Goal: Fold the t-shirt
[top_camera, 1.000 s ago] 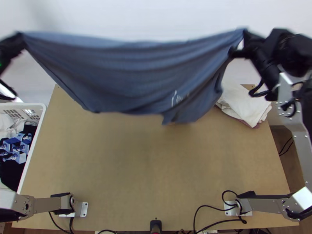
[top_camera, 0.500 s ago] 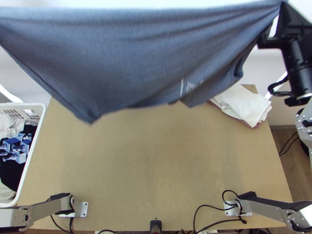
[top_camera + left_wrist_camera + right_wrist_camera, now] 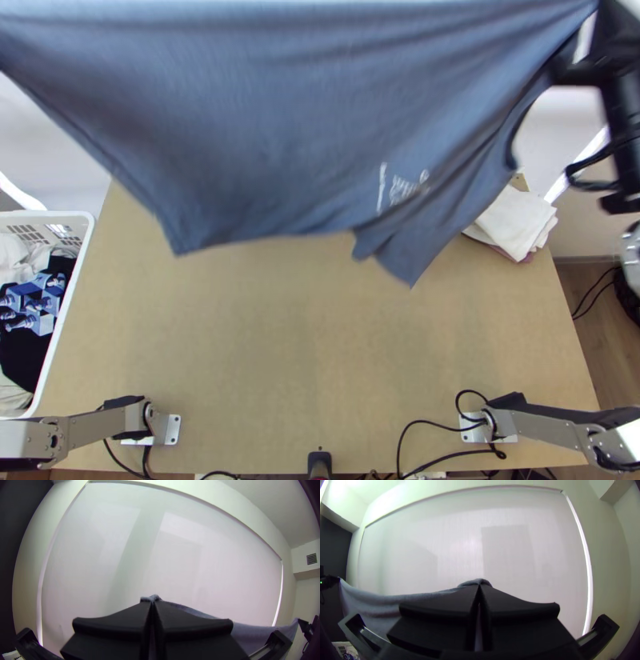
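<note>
While the bases of the left arm [image 3: 164, 428] and the right arm [image 3: 488, 430] were fixed at the near edge, the bare middle of the wooden table [image 3: 280, 344] was left open for laying out. Above its farther part the blue t-shirt [image 3: 280, 136] was suspended in the air, unfolded, its top edge drawn nearly straight and its lower edge hanging uneven, with a loose flap [image 3: 408, 268] beside the pale print [image 3: 404, 188]. One upper end was clamped between the closed fingers of the left gripper [image 3: 152, 602], the other between those of the right gripper [image 3: 480, 586]; a small tuft of cloth was seen above each pair of tips.

The fabric was judged light, soft and limp, not fragile, and readily creased; no shape would be kept by it unless tension was applied. The two widely spaced holds were considered well placed for spreading, provided that the lower edge was laid down first and the flap was smoothed before any fold.

To the left of the table a white laundry basket [image 3: 48, 214] was placed; near the far right corner folded cloths [image 3: 512, 224] were stacked. Behind everything a pale screen [image 3: 200, 563] was set in the wall.
</note>
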You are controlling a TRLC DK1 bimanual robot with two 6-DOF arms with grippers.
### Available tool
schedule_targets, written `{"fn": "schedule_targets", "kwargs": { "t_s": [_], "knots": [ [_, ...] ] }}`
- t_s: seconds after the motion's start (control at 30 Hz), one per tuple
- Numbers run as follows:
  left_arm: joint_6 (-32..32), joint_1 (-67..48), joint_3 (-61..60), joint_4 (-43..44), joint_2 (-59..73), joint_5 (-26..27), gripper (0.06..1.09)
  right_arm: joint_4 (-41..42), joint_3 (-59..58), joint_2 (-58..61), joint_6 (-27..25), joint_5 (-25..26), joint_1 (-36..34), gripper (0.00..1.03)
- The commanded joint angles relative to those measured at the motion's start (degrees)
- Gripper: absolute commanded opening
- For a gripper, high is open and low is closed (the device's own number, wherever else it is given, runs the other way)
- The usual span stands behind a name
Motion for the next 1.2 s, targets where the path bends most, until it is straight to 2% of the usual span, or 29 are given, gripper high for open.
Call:
{"fn": "schedule_targets", "kwargs": {
  "t_s": [0.0,0.13,0.4,0.63,0.8,0.9,1.03,1.1,1.17],
  "knots": [
    [0.8,0.08,2.21,3.53,-3.65,-3.06,0.09,2.22,7.34,-0.46,0.14,1.25,-0.56,0.03],
    [0.88,0.08,1.16,2.92,-8.13,-4.2,0.09,0.55,7.69,-4.76,0.14,1.25,-0.38,0.03],
    [0.88,0.61,-0.07,-2.0,-18.41,-4.29,0.09,-9.65,3.56,-19.62,0.14,1.25,-0.21,0.03],
    [-1.23,0.7,-1.04,-3.23,-22.37,-4.2,0.09,-17.47,0.75,-25.86,0.32,1.16,0.06,0.03],
    [-4.57,0.61,-14.93,-5.25,-28.78,-2.36,0.09,-18.96,-9.88,-30.69,2.17,1.07,0.59,0.03],
    [-5.18,-0.09,-28.2,-6.13,-33.62,-0.77,0.09,-18.79,-22.01,-35.79,5.42,1.16,1.46,0.03],
    [-4.74,-2.91,-47.36,-6.49,-41.18,-0.34,0.09,-20.37,-38.45,-42.29,15.35,1.07,3.05,0.03],
    [-4.3,-3.96,-57.2,-6.66,-45.22,0.46,0.09,-22.3,-46.62,-45.9,22.12,0.55,5.16,0.03],
    [-4.04,-4.49,-65.73,-5.96,-48.47,0.72,0.09,-22.3,-55.76,-49.5,25.02,-1.92,5.16,0.03]
  ]
}}
